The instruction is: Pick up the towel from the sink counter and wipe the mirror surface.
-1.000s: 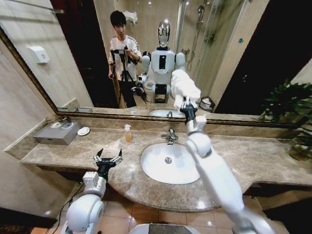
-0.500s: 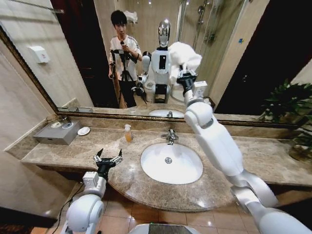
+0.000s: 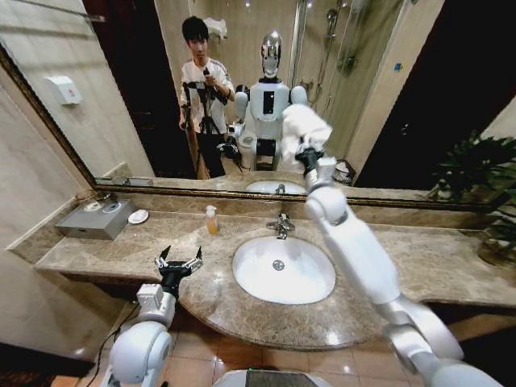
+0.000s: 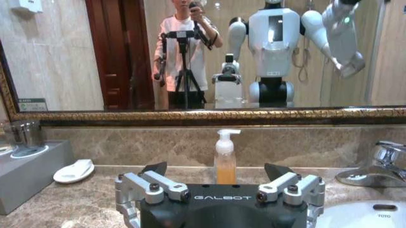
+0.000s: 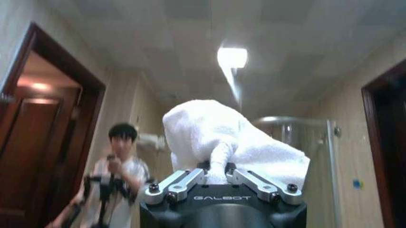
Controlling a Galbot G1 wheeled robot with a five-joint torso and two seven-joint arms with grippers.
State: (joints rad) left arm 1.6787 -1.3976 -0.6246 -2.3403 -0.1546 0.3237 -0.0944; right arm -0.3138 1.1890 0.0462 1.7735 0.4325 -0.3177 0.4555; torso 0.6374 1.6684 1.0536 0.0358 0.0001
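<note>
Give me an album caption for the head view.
Right hand presses a white towel against the mirror above the basin.

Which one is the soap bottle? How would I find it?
Start at the white basin in the sink counter and look toward its left side. By the back wall stands the soap bottle, small, with orange liquid and a white pump; the soap dish beyond is flat.

GALBOT on left gripper [image 4: 216, 178], right gripper [image 5: 219, 176], TOTO on basin [image 4: 364, 216]
</note>
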